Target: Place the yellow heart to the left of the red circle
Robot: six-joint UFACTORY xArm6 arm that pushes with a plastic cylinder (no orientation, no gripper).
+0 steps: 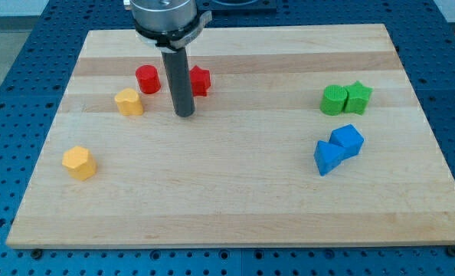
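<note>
The yellow heart lies on the wooden board at the upper left. The red circle sits just above and to the right of it, almost touching. My tip rests on the board to the right of both, about a block's width from the yellow heart. A red star stands just right of the rod, partly hidden by it.
A yellow hexagon lies at the lower left. A green circle and a green star touch at the right. Two blue blocks sit below them. The board's edge borders a blue perforated table.
</note>
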